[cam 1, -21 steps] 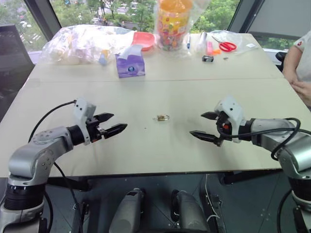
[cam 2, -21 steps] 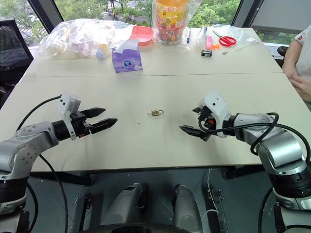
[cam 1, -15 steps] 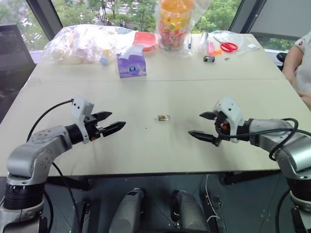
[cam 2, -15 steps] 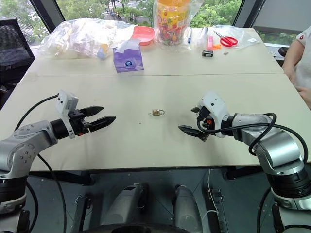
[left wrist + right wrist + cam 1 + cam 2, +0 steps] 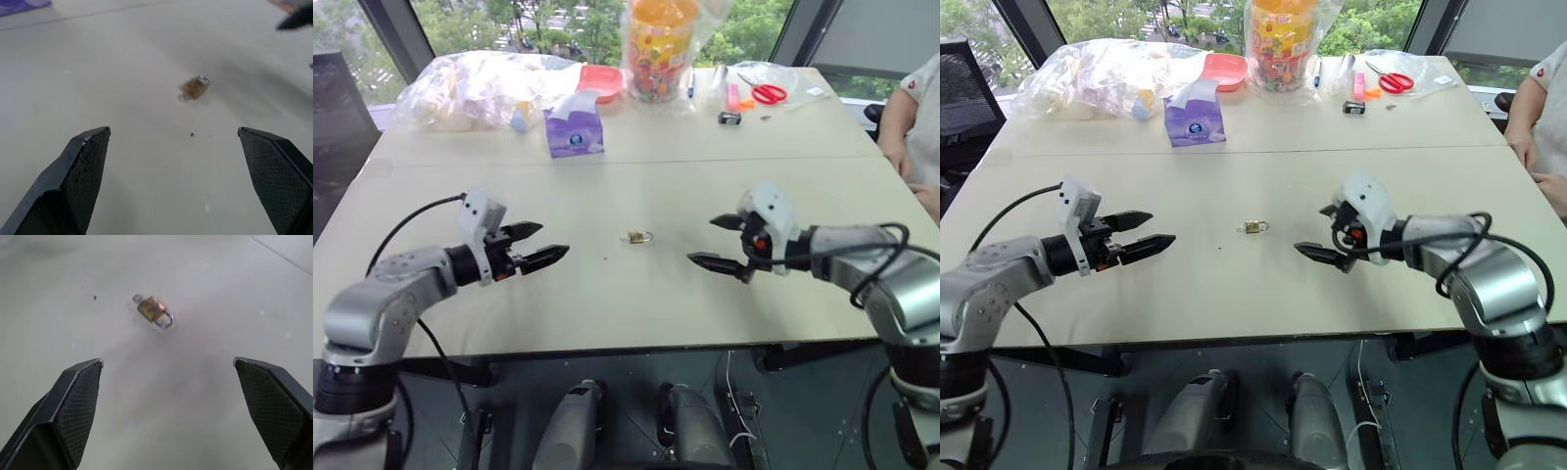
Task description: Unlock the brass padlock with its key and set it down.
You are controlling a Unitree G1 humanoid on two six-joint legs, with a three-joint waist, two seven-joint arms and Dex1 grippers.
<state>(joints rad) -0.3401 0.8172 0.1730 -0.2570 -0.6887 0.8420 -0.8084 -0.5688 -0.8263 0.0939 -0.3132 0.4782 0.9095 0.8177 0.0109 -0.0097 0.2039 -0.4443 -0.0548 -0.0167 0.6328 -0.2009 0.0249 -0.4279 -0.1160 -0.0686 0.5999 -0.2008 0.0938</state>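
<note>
The brass padlock [image 5: 638, 236] lies flat on the middle of the pale table [image 5: 607, 294], its thin silvery loop to one side. A small silvery bit, seemingly the key, sticks out of its opposite end [image 5: 136, 297]. My left gripper [image 5: 551, 240] hovers open to the padlock's left, pointing at it. On the padlock's right my right gripper [image 5: 702, 239] hangs open, also aimed at it. Neither touches it. In the wrist views the padlock [image 5: 194, 87] [image 5: 152, 308] lies ahead of the spread fingertips.
At the table's far side are a purple tissue box [image 5: 575, 132], clear plastic bags [image 5: 489, 83], a red bowl [image 5: 604, 80], an orange jar [image 5: 661, 44], red scissors [image 5: 766, 93] and a small black object [image 5: 731, 117]. A person [image 5: 920, 117] sits at the right edge.
My right gripper has crept a little toward the padlock. The left gripper stays about where it was, and the padlock has not moved.
</note>
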